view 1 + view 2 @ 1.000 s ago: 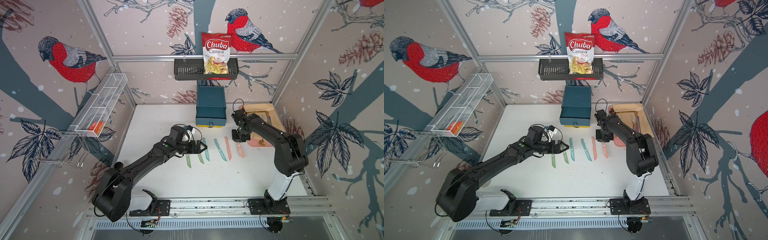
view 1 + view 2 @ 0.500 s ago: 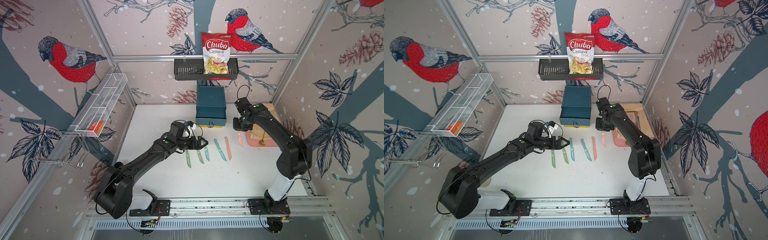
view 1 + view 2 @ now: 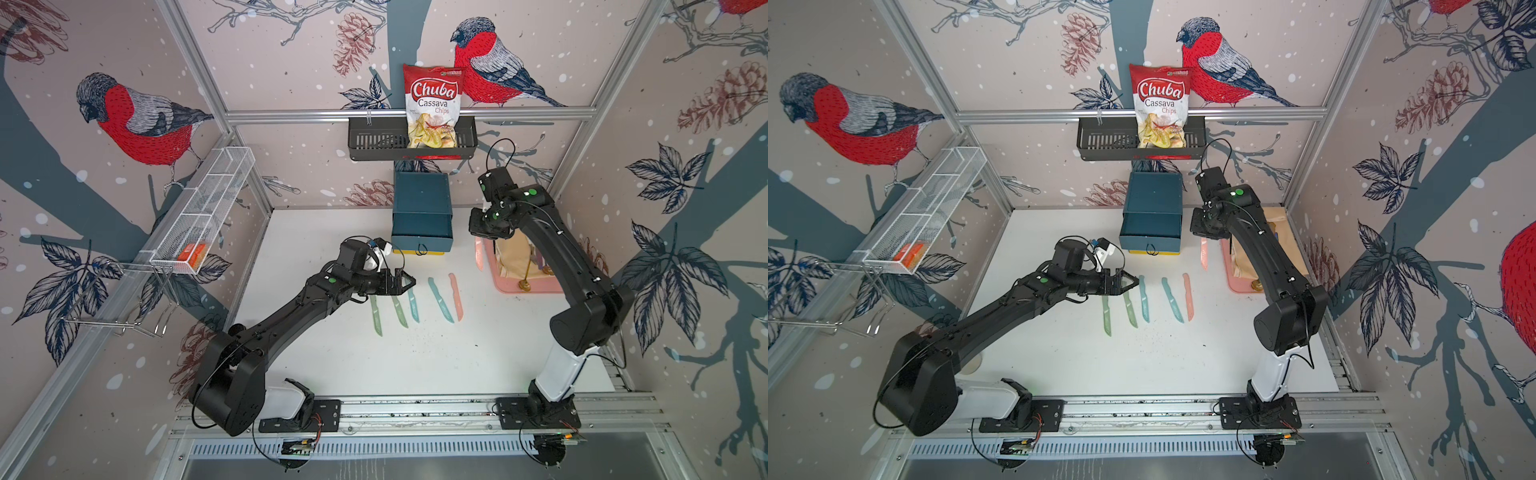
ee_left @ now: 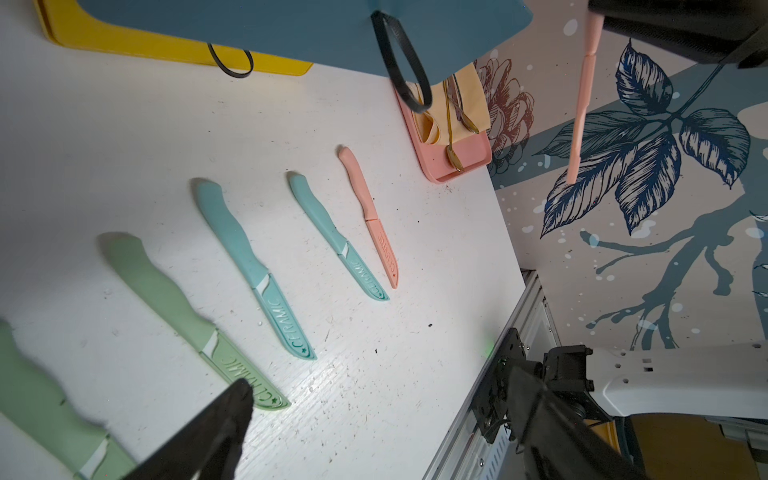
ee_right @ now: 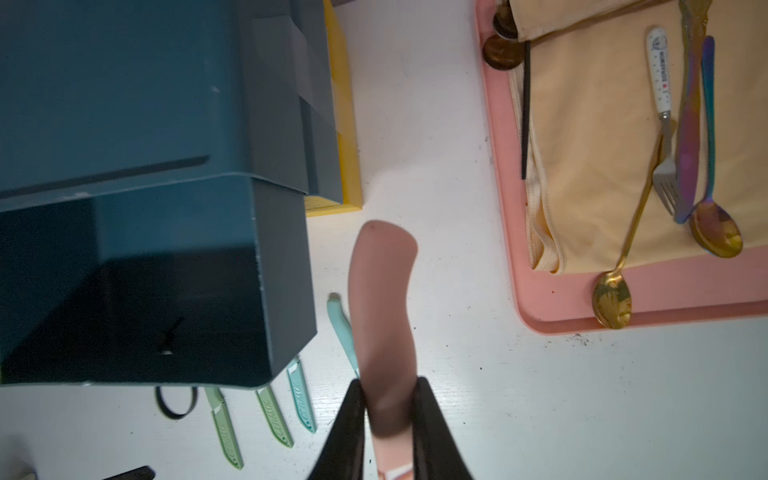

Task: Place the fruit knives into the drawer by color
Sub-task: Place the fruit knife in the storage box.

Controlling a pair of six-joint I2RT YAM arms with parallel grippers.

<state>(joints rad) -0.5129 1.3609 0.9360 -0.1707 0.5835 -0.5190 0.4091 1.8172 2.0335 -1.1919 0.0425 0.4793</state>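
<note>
Here, the right gripper [image 5: 390, 382] is seen closed on a salmon pink knife [image 5: 384, 291] near its blade. The knife's long axis is held near upright, handle end up, over the bare strip of counter [image 3: 415, 365] between the drawer chest [image 3: 422, 195], whose top drawer [image 3: 422, 226] is pulled out, and the pink tray [image 3: 509, 286] at centre right. The left gripper [image 3: 405, 282] is held wide open and empty over the handle ends of a row of five knives [image 3: 412, 305] at frame centre. These are laid side by side, handles toward the chest and sheaths marked "CERAMIC" toward the wide bare counter below. "Chuba Cassava Chips" can be read on the bag [image 3: 432, 108] in the black basket [image 3: 374, 143] at upper centre.
</note>
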